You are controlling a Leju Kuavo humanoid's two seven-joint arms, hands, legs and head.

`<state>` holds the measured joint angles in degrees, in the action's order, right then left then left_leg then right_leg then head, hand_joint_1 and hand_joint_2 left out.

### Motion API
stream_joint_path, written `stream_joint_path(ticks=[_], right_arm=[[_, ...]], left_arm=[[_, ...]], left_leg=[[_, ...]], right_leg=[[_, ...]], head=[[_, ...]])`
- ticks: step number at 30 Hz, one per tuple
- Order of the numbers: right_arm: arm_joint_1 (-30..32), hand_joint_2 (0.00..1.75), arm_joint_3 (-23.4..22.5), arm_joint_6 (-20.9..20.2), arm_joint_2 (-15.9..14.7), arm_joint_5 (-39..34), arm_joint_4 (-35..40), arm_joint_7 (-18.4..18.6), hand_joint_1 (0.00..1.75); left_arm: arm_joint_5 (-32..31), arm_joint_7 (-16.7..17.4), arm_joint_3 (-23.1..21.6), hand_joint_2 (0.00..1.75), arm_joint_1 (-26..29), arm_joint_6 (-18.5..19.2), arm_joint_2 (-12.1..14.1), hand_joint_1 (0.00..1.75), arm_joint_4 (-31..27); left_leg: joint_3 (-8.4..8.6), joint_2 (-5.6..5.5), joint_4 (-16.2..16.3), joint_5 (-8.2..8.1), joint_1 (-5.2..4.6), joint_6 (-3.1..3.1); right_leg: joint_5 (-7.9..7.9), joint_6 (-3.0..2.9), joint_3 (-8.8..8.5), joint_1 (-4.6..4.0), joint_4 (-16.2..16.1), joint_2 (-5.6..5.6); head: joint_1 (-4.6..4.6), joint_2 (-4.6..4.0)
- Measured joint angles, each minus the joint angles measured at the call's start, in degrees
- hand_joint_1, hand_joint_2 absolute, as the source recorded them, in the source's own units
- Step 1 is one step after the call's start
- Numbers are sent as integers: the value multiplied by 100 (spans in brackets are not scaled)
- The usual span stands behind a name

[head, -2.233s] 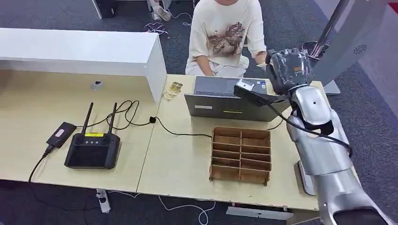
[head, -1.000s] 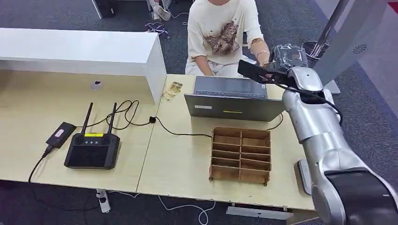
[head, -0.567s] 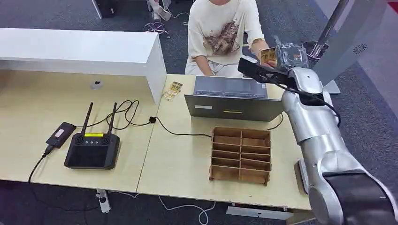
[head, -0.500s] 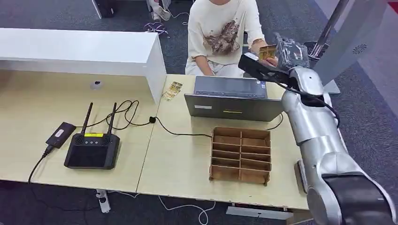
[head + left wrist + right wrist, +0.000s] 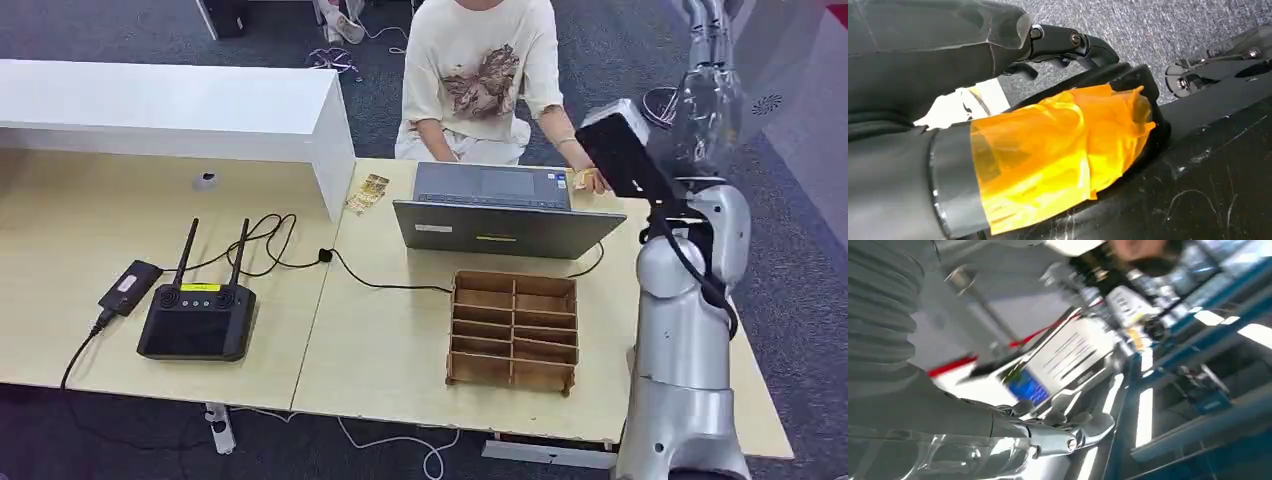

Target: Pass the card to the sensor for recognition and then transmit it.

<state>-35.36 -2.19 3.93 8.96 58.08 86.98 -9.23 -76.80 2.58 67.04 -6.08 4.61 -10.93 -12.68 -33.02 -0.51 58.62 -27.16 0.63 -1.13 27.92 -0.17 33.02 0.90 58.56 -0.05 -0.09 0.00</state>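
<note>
I've got the right arm raised high at the far right side of the tabletop (image 5: 380, 350), right hand (image 5: 708, 95) up near the top of the head view. In the right wrist view the hand's fingers (image 5: 1068, 432) look loosely curled w/ nothing visible in them, but it's blurred, so I can't tell its state for sure. The card (image 5: 583, 180) is w/ the person (image 5: 480, 70): their hand (image 5: 592, 180) holds it just beside the laptop (image 5: 500, 210), at its right rear corner. Left hand (image 5: 998, 150) hangs by the robot's body, orange tape on it; can't tell if fingers are apart or together. Wooden divider tray (image 5: 513, 330) sits in front of the laptop. Black sensor unit w/ two antennas (image 5: 198, 315) sits well apart, on the left part of the tabletop.
</note>
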Motion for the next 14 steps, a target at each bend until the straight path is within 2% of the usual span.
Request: stream_joint_path(ticks=[3, 6, 9, 11, 14], right_arm=[[507, 175, -83, -438, 133, -1297, 676, -348, 0], [1177, 175, -100, -1157, 157, -3221, 1251, -705, 0], [1845, 175, -153, -1736, 155, -4830, 1548, -969, 0], [2361, 175, -214, -2119, 133, -5666, 1667, -1140, 0], [2980, 175, -251, -2487, 98, -6316, 1743, -1287, 0]], left_arm=[[109, 28, 7, 0, 1, -2, -2, 0, 0], [279, 35, 54, 0, 15, -17, -2, 0, 0], [352, 118, 136, 0, 15, -39, -2, 0, 0], [363, 223, 162, 0, 9, -54, -2, 0, 0], [330, 339, 179, 0, -6, -109, 0, 0, 0]], left_leg=[[0, -2, 0, -1, 1, -1], [-1, -4, -1, -3, 1, 1], [-1, -4, -1, -5, 1, 2], [-4, -7, -1, -7, 1, 2], [-4, 3, -2, -14, 0, -2]], right_leg=[[2, 0, 0, -1, -1, -2], [3, 0, 0, -1, -2, -4], [5, 2, 0, -1, -5, -4], [7, 3, -3, -1, -7, -9], [7, 3, 0, -1, -6, -2]], head=[[0, 0], [-2, 0], [-2, 0], [2, 0], [0, 0]])
